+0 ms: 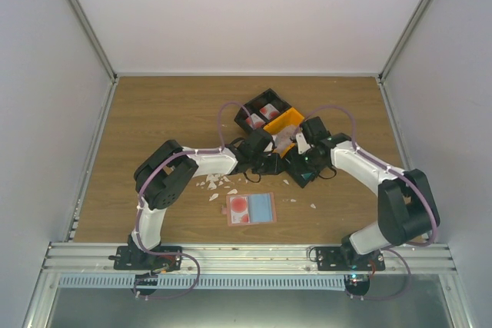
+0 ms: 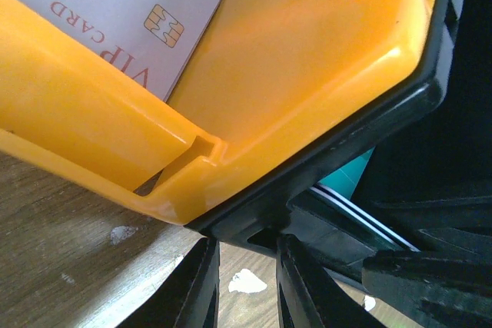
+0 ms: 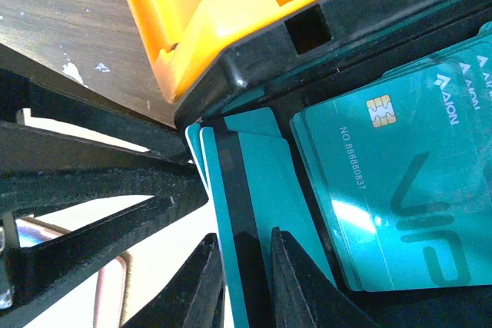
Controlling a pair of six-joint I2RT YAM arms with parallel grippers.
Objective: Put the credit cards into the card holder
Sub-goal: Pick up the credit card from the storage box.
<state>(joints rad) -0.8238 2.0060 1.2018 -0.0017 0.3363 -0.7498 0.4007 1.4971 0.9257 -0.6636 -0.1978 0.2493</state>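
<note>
Glossy teal cards [image 3: 384,190] — ribbed black right claw [image 3: 244,282], moulded orange bin [image 2: 307,59]

Orange bin [image 1: 283,123] wedged between two black bins [image 1: 264,110]; white crumbs [image 1: 216,183] scattered on wooden table [image 1: 154,113].

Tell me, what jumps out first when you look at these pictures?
The bright orange bin in the middle of the table, with both arms bent in over it. Up close, a white VIP card lies in it, and shiny teal cards fill the black bin beside it. Nearer the front lies the open card holder.
</note>
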